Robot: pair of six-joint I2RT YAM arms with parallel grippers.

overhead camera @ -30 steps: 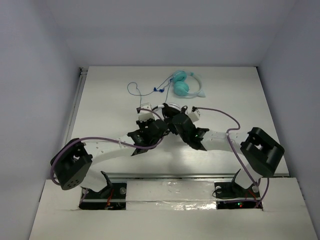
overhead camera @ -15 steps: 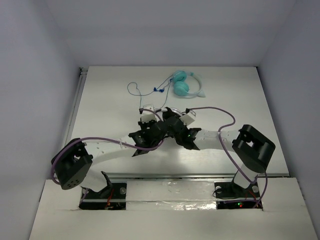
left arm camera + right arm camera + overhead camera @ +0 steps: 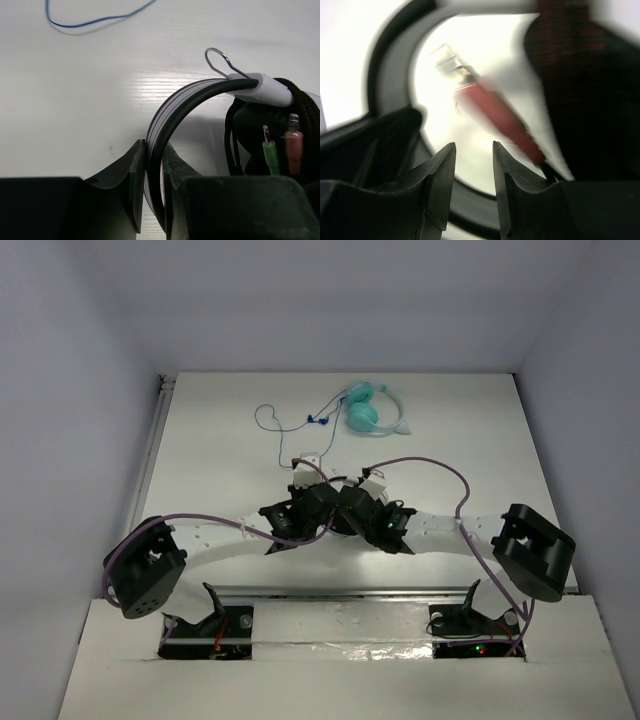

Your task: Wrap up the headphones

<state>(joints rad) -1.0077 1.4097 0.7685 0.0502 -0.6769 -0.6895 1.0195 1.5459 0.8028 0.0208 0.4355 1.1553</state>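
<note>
At the near edge of the table stand two arms, the left arm and the right arm, both reaching inward so that their wrists meet close together around mid-table. Two grippers work there on one set of the headphones.

The left gripper is clamped on the black headband, which stands on edge between its two fingers and arches up and to the right from them. Beyond that grip the band runs into a white section with a thin metal wire loop sticking up from it, and then to a black ear pad. A dark cable hangs in a bunch just beside the pad, and two plugs show next to it, one green plug and one pink-red plug, both pointing upward.

The right gripper has its jaws a little apart with nothing between them. The red plug lies just past its fingertips, tilted and blurred, not touched by either finger, with the curve of the headband around it.

Farther back, well apart from both grippers, lies a second, smaller pair, the teal headphones, with a thin blue cable looping over the table to their left.
</note>
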